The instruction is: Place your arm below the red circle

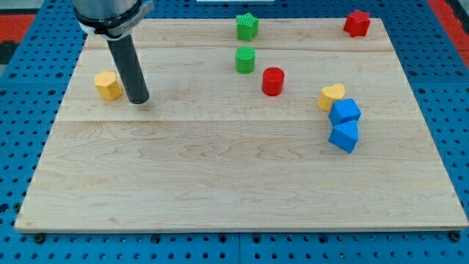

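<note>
The red circle (272, 81), a short red cylinder, stands on the wooden board (220, 176) a little right of the middle, in the upper half. My tip (138, 100) rests on the board far to the view's left of it, just right of a yellow hexagon-like block (108, 85). The rod rises from the tip to the view's top left. The tip touches no block.
A green cylinder (245, 59) stands up-left of the red circle and a green star (248, 26) above that. A red star-like block (357, 23) is at top right. A yellow heart (331, 96) and two blue blocks (344, 111) (344, 136) cluster at right.
</note>
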`<action>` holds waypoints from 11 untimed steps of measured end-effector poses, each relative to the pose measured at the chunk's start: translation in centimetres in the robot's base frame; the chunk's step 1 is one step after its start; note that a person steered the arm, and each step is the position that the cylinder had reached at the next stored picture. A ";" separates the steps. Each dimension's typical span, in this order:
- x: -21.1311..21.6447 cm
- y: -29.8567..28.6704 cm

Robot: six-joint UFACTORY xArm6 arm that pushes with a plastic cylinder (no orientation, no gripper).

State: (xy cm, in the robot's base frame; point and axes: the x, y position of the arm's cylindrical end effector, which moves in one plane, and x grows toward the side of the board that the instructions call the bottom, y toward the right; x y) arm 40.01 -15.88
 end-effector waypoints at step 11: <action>4.6 20.9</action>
